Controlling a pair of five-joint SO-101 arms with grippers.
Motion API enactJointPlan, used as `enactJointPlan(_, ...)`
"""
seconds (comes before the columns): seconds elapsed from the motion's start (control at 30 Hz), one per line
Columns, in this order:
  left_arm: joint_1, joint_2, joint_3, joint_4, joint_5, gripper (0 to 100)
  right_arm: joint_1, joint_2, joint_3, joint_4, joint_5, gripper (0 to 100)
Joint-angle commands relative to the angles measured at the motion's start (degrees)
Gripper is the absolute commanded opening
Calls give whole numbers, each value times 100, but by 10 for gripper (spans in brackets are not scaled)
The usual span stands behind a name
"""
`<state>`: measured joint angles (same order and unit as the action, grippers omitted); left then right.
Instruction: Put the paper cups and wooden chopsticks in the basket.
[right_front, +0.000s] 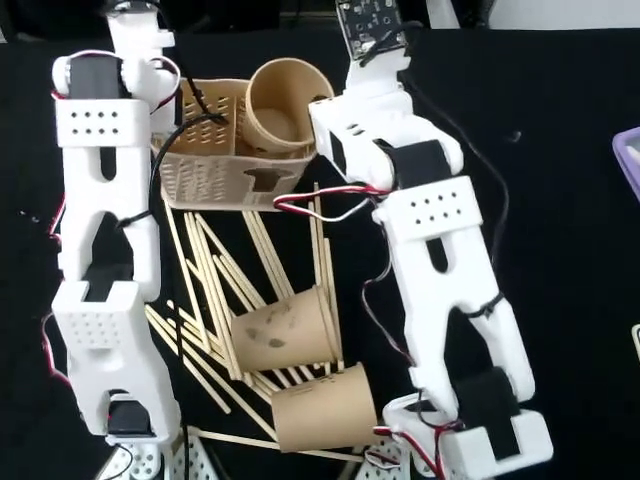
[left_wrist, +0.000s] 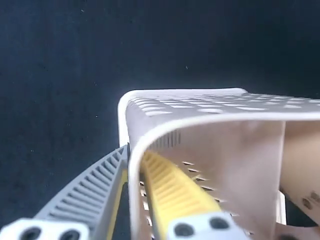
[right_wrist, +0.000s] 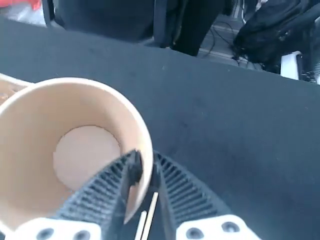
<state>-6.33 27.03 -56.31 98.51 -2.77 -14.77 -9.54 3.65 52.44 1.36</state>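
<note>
While I look over the table from left to right, I first find my left gripper (left_wrist: 132, 154) at the far left corner of the basket (right_front: 215, 180). Its jaws are nearly closed and pinch the perforated wall of the basket between them, the grey finger on the outside and the yellow finger on the inside. The basket stands at the far side of the black table (right_front: 560, 150), between the two arms. In its right part there is one paper cup (right_front: 285, 100), with the mouth up and leaning a little; I cannot tell if its bottom rests on the basket floor. My right gripper (right_wrist: 145, 167) has this cup by the rim, with the jaws closed to a narrow gap, one finger inside the cup and the other outside, and the cup wall is between them. Nearer to me, in front of the basket, the wooden chopsticks (right_front: 215, 300) lie scattered on the table in a loose fan. On top of them two more paper cups lie on their sides: one cup (right_front: 283, 330) in the middle of the sticks, and the second cup (right_front: 322, 407) just beside it, closer to the base of the right arm. At the far right edge of the table I see a part of a purple object (right_front: 628, 160), well apart from all the rest.
</note>
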Motion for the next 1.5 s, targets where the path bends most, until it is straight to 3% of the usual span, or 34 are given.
enactJointPlan(0.0,-92,185,-330,-26,-53,34,105,180,-127,-53,53,11)
enactJointPlan(0.47,312,334,-347,-870,-44,34,79,426,-233,105,308,70)
enactJointPlan(0.7,198,343,-321,-554,-79,62,-53,426,-277,255,308,270)
enactJointPlan(0.83,4,352,-321,-404,-88,118,-62,365,-312,264,308,253)
enactJointPlan(1.2,-330,1204,-382,-519,-62,118,-70,-75,-1569,1169,308,257)
enactJointPlan(1.47,-242,1196,-822,-308,-53,123,-492,13,-1842,1363,545,259)
